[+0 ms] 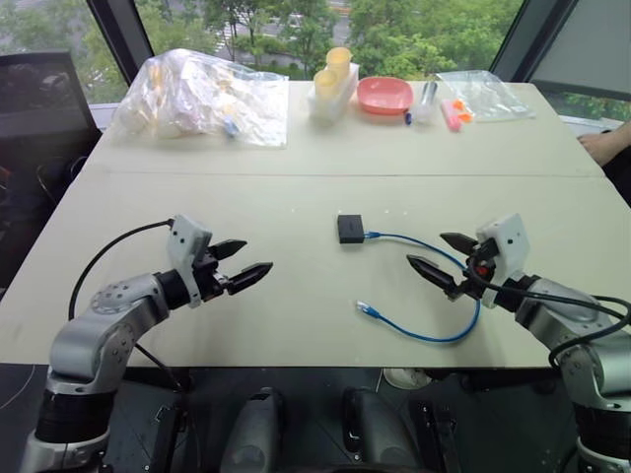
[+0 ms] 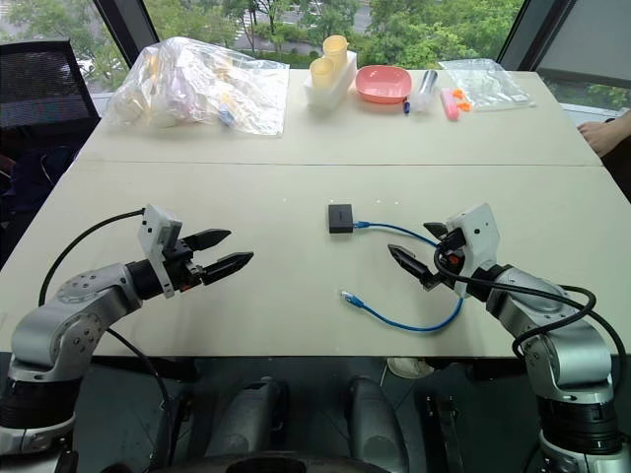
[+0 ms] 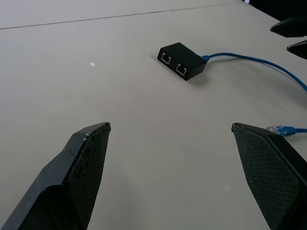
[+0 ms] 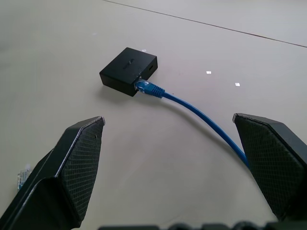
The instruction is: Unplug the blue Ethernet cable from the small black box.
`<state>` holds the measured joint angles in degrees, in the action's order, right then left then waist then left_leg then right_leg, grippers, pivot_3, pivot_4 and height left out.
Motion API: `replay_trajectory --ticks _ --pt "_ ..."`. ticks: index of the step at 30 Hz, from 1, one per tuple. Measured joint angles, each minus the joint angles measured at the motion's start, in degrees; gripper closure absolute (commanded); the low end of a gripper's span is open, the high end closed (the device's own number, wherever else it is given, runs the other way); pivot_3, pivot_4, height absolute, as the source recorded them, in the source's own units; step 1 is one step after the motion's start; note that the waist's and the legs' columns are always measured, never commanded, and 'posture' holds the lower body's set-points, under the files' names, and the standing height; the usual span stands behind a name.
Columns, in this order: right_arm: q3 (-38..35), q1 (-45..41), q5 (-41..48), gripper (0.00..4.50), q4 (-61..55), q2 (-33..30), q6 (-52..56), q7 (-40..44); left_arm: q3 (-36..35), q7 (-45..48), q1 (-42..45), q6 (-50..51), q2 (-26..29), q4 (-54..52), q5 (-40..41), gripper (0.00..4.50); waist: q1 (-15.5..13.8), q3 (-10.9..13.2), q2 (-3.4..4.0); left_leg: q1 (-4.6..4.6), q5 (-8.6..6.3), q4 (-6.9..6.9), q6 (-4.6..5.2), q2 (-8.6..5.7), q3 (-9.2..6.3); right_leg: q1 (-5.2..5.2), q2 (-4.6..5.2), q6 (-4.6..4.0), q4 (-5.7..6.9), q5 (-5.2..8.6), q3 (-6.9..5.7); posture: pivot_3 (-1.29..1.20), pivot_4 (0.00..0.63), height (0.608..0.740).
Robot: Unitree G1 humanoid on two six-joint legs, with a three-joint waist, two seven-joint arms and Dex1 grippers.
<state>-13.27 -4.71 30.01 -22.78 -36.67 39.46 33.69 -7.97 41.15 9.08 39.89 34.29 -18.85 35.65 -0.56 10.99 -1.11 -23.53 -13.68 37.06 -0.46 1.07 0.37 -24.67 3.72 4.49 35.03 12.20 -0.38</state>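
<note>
Looking down from the head camera, the left gripper (image 1: 249,258) and the right gripper (image 1: 436,254) hover over the table (image 1: 296,315), each with its two fingers spread apart and empty, pointing inward toward each other. The small black box (image 1: 349,229) lies between them, nearer the right gripper, and the blue Ethernet cable (image 1: 449,337) runs from the box's side, passes under the right gripper and loops back to a free plug lying toward the left gripper. Far beyond both grippers sit a clear plastic bag (image 1: 202,97) of small items, a white tray (image 1: 330,99) holding yellow cups, a pink bowl (image 1: 385,95) and another clear bag (image 1: 483,94). In the left wrist view, the box shows two empty ports ahead of the parted fingers (image 3: 81,167). In the right wrist view, the cable's plug sits in the box just ahead of the open fingers (image 4: 72,163).
</note>
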Motion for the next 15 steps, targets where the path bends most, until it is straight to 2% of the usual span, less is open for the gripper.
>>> replay_trajectory --ticks 15 --pt "0.3 0.1 -1.0 0.00 0.1 -0.5 -0.5 1.1 -0.1 0.4 0.8 1.1 0.2 0.7 1.2 0.27 0.0 0.0 0.00 0.00 0.00 0.00 0.00 0.00 0.00 0.00 0.00 0.00 0.00 0.00 0.00 0.00 0.150 0.740"
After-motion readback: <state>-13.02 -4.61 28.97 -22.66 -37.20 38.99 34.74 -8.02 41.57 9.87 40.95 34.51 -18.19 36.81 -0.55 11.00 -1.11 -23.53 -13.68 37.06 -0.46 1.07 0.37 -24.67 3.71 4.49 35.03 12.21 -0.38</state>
